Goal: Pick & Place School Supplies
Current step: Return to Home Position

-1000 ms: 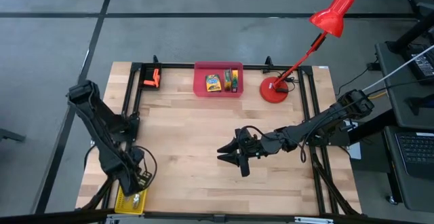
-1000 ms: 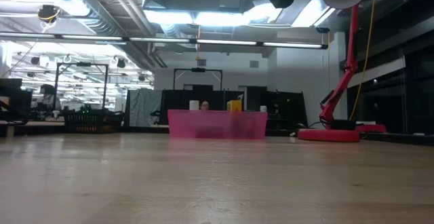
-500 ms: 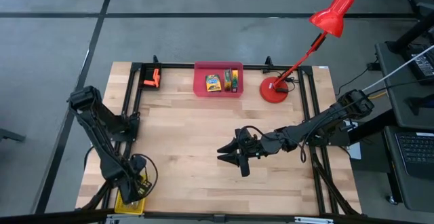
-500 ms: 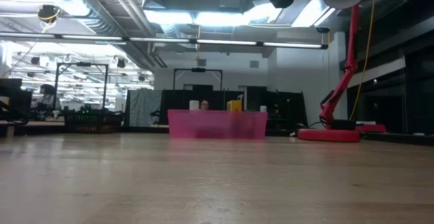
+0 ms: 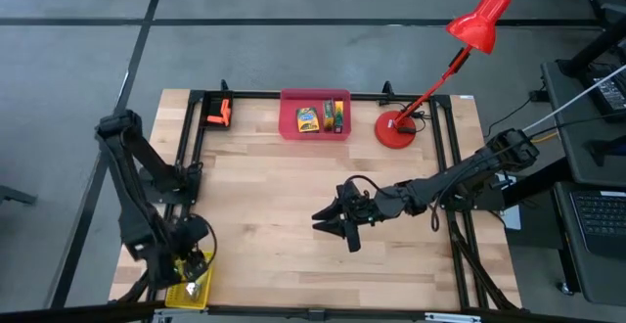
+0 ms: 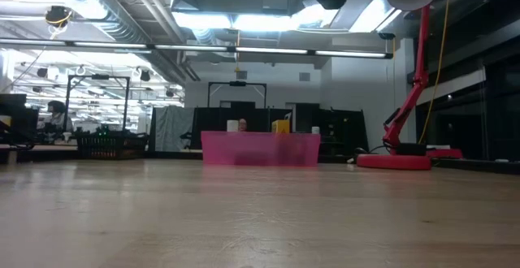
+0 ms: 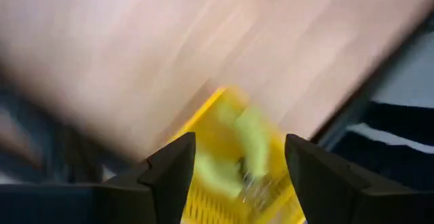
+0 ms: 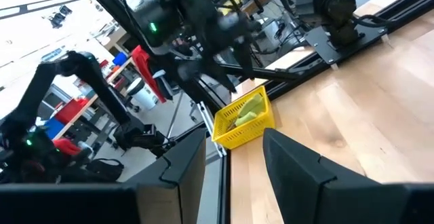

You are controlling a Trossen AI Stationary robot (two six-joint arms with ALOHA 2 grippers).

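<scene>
Three yellow-and-green crayon boxes (image 5: 309, 118) (image 5: 335, 115) lie in a pink tray (image 5: 315, 115) at the table's far edge; the tray also shows in the low view (image 6: 260, 148). My left gripper (image 7: 237, 176) is open and empty above a yellow basket (image 5: 189, 286) at the near left corner. The basket holds a green-handled tool (image 7: 247, 139). My right gripper (image 5: 333, 223) is open and empty over the middle of the table and faces the table's left; its wrist view shows the basket (image 8: 245, 119) far off. A small orange thing (image 5: 223, 112) sits at the far left by the black frame.
A red desk lamp (image 5: 396, 127) stands at the far right on its round base. A black frame (image 5: 196, 137) runs along the table's left, far and right sides. Bare wood (image 5: 274, 196) lies between the tray and my grippers.
My left arm has swung its elbow toward the table's left edge while its gripper has stayed over the yellow basket at the near left corner.
</scene>
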